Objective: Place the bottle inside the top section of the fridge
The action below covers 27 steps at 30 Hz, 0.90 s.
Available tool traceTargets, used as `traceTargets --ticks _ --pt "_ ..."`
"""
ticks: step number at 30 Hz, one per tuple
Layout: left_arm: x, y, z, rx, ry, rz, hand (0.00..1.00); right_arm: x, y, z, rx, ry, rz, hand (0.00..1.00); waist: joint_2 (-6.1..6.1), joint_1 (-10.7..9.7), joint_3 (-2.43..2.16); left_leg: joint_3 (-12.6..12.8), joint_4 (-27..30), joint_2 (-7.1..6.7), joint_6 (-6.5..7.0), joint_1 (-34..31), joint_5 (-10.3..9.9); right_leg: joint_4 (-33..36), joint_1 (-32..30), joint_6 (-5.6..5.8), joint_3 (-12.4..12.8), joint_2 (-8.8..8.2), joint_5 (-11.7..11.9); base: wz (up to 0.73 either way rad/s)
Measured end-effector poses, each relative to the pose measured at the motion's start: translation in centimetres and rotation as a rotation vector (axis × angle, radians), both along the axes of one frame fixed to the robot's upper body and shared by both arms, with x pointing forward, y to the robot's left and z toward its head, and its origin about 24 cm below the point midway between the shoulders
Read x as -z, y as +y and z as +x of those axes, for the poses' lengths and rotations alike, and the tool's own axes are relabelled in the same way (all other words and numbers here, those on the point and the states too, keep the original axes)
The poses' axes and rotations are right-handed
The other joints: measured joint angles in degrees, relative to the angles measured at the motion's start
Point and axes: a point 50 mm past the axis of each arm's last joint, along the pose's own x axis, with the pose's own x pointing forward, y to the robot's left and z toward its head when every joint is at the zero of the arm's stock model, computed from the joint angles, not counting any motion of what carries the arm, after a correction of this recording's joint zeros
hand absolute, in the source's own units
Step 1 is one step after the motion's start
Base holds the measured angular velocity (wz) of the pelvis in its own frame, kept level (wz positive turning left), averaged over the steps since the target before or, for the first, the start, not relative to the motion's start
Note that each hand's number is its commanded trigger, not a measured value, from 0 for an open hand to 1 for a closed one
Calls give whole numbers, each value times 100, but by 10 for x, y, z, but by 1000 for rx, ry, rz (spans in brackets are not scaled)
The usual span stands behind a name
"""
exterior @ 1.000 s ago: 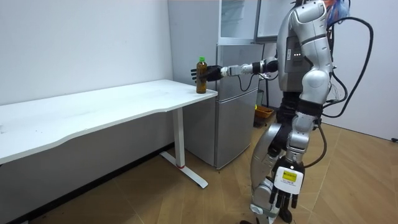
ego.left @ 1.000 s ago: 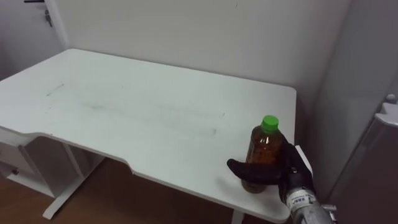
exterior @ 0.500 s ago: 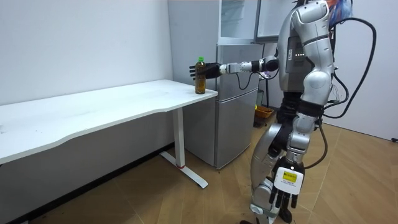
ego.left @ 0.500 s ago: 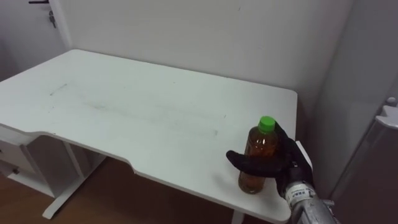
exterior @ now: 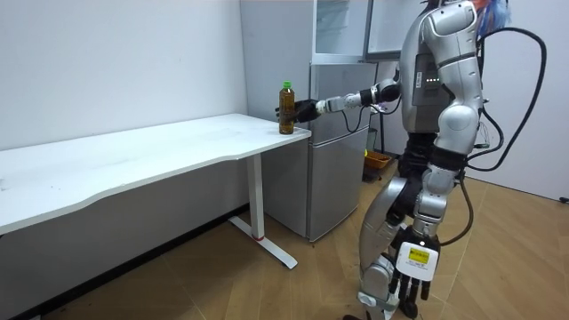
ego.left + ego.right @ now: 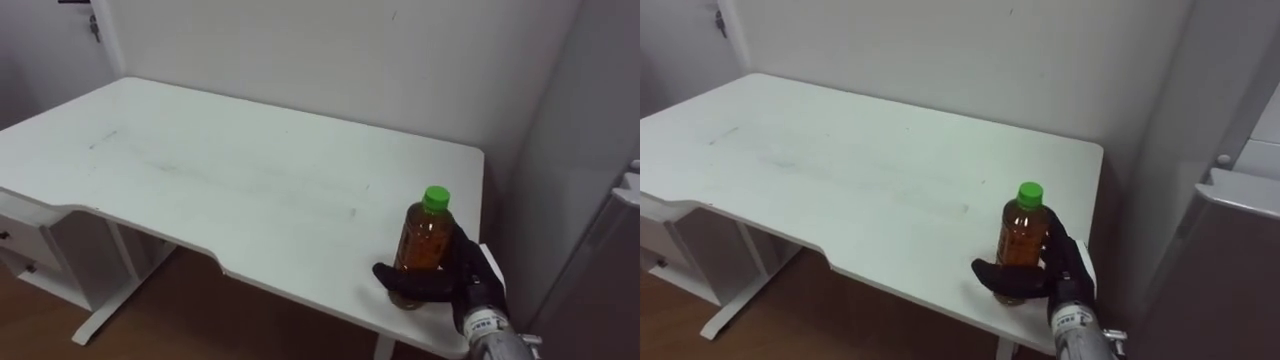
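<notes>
1 green-capped bottle of amber drink is upright near the white desk's right corner, with the right hand curled round its lower half. The left hand hangs relaxed by the leg.

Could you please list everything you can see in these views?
plastic bottle of amber drink with a green cap: one, amber and green, upright at the table's right front corner.
long white table: one, white, against the wall.
white drawer unit: one, white, under the table's left end.
tall grey fridge: one, grey, just past the table's right end.
right hand: one, black, curled round the bottle.
left hand: one, hanging beside the robot's leg, fingers relaxed.
</notes>
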Motion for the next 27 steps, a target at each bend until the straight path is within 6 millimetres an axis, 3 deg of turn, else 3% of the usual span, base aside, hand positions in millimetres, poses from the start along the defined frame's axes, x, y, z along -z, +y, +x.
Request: traceTargets --ticks 7,12,19,27 --pt "0 -1 1 5 5 2 0 -1 -6 4 68 0 -86 0 37 102 10 -120 37 -36 0 -84 0 -23 -1 17 -95 -1 -12 9" --pt "1 -3 0 7 7 -4 0 -3 -7 4 98 -7 -88 0 76 136 18 -129 39 -53 2 -81 -1 -25 -1 21 -97 -11 -14 2" --pt "1 -7 1 41 7 -23 0 -4 -10 5 143 -23 -49 0 234 138 -5 -140 23 -53 4 -81 2 -26 1 21 -102 -11 -15 0" --pt "1 -9 4 57 -17 -34 0 -4 -13 7 178 -32 -32 0 257 150 4 -137 33 -53 5 -84 2 -25 -3 22 -88 -9 -16 0"
